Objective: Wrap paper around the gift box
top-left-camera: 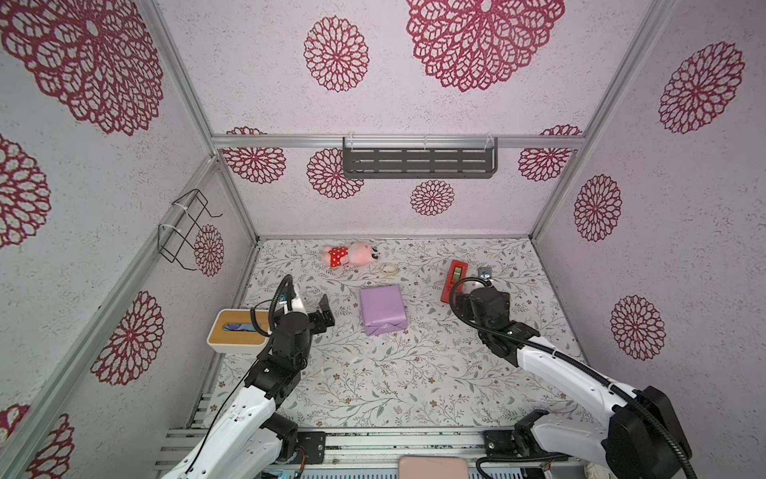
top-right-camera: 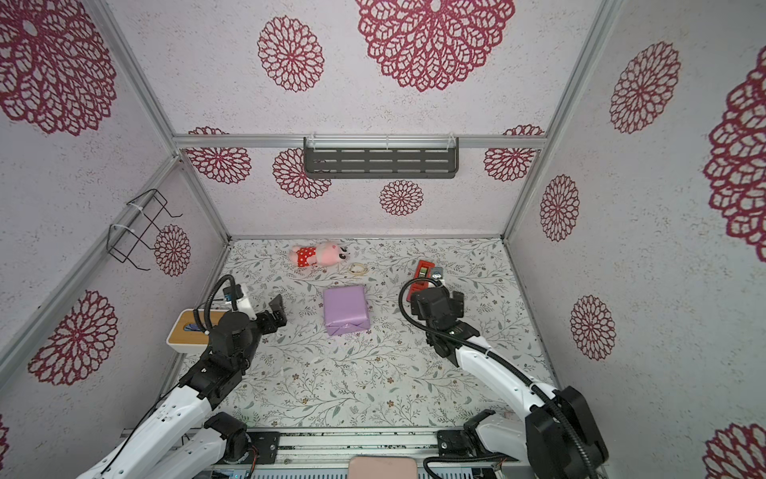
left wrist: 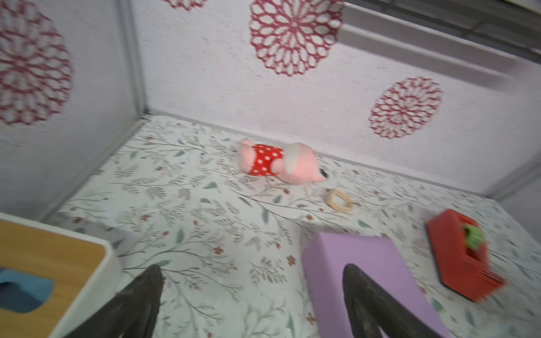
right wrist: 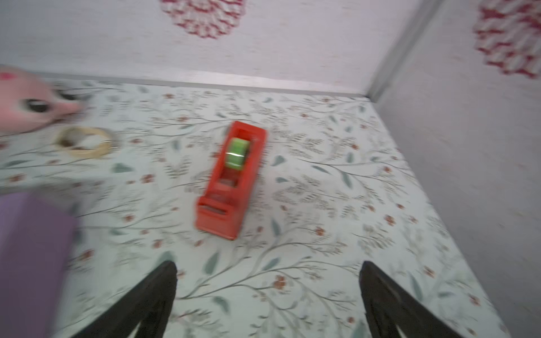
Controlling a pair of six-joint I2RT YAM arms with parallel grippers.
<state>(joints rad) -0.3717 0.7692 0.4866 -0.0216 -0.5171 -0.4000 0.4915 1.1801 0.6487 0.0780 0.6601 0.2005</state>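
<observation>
Mid-bench now: lilac-purple wrapping paper (top-left-camera: 382, 309), folded tight round a nearly cubic gift box, flaps creased and tucked at the near end. Nothing of the box's own surface on show. Lying flat on the floral-patterned bench (top-left-camera: 373, 373), gripped by neither arm.

Over to its left in both top views, the black left gripper (top-left-camera: 326, 314): spread wide, clutching nothing, pointed toward the paper with a strip of bare bench between. From the left wrist camera, fingers (left wrist: 366, 298) splayed far apart, one of them overlapping the purple wrap in the picture; touching or not, impossible to call from that angle.

Across on the right, well apart from the paper, the right gripper (right wrist: 269, 263): also gaping open, empty, only patterned bench between the black tips. Straight ahead of it, just beyond the fingertips, a red plastic tape dispenser (right wrist: 231, 181) with a green roll. Paper shoved out to the edge of that wrist picture, outside the jaws altogether.

Further back near the wall, a pink plush toy in a red polka-dot dress (top-left-camera: 350, 254), and beside it a small beige tape ring (top-left-camera: 389, 268). At the left edge of the bench, partly behind the left arm, a white tissue box with a wooden top (top-left-camera: 238, 331).
</observation>
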